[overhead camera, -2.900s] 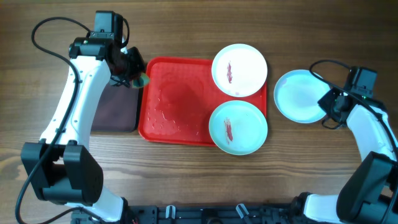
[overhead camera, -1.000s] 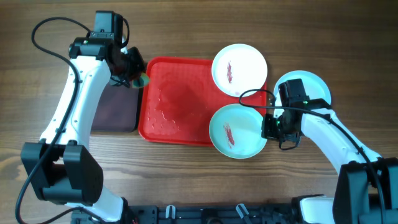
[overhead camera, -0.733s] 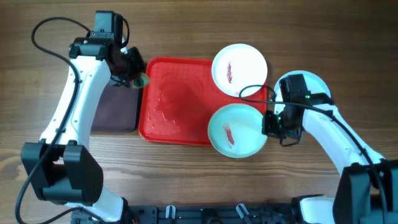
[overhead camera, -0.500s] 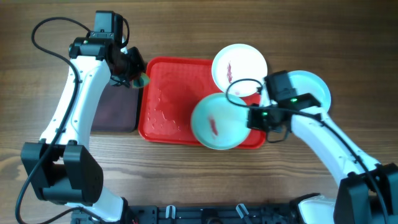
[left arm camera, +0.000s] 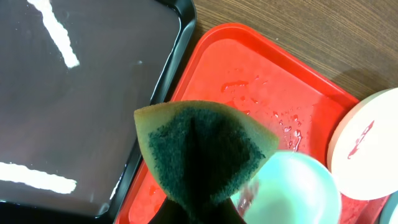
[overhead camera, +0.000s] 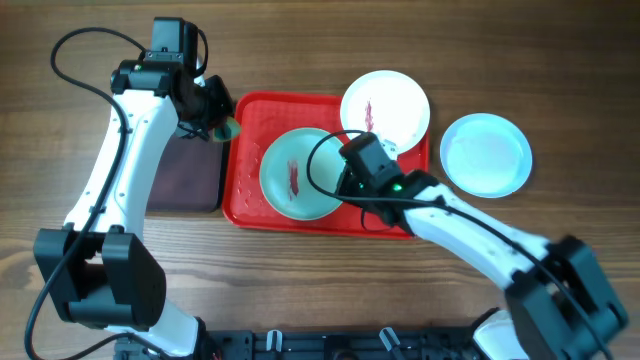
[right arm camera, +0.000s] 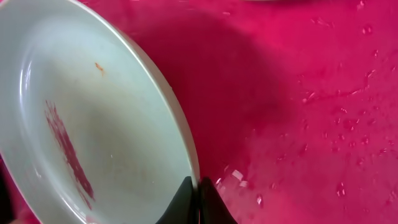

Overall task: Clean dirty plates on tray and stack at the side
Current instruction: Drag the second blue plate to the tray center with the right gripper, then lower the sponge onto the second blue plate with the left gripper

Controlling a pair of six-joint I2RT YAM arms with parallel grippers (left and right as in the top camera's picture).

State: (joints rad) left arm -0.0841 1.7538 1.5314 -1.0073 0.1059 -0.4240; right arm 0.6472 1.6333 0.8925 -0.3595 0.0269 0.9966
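**Op:** Quick, what's on the table [overhead camera: 320, 40]?

**Desc:** Overhead view, wood-grain top. A red tray [overhead camera: 250, 205] sits at ctr, its surface wet w/ droplets. A black tray [overhead camera: 185, 180] lies just beside it on the L.

**Op:** Where are my plates?

**Desc:** Three in view. The smeared mint plate [overhead camera: 290, 170] is over the middle of the red tray, w/ a red streak inside it. The white plate [overhead camera: 385, 110], also streaked red, sits at the tray's far R corner, its rim overhanging the edge. The clean mint plate [overhead camera: 487, 153] lies on bare table to the R of the tray, apart from it, no mark visible.

**Op:** My R hand?

**Desc:** Your R gripper [right arm camera: 198, 199] is pinched tight on the R-side rim of the smeared mint plate. The wrist view shows one fingertip on each side of the rim. A shadow falls on the tray next to that rim. Can't tell if the plate is fully off the surface.

**Op:** And the L?

**Desc:** Your L gripper [left arm camera: 194, 213] is clamped on a sponge [left arm camera: 202, 155], yellow w/ a dark green scrub face, creased at the pinch. It hangs over the far L corner of the red tray, by the black tray's edge. In the overhead view the sponge is apart from all three plates.
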